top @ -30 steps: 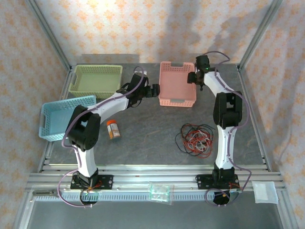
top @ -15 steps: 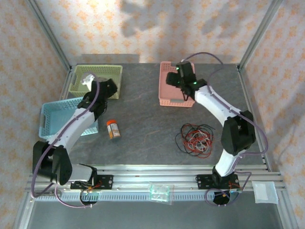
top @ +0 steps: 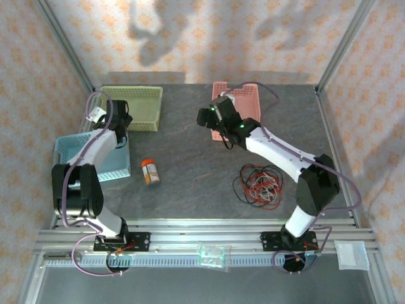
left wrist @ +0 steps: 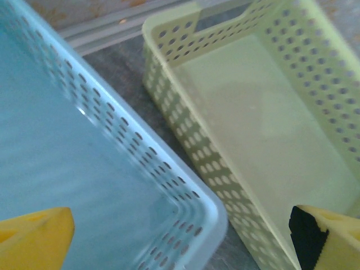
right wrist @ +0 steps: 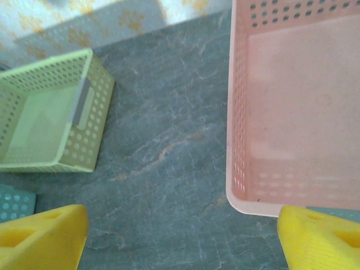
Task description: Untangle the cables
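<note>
Released and empty, my right hand [right wrist: 180, 243] hangs over bare bench [right wrist: 169, 140] beside a corner of the pink basket [right wrist: 239, 140]. My left hand [left wrist: 180, 242], spread wider, hovers over the blue basket [left wrist: 185, 185] and green basket [left wrist: 169, 84]. Well apart from both, the cables [top: 259, 185] lie in one knotted heap near the right arm's base, so I judge the untangling not yet begun.

Blk/red cables [top: 258, 184]; pink basket [top: 248, 95]; grey table [top: 190, 171]
</note>
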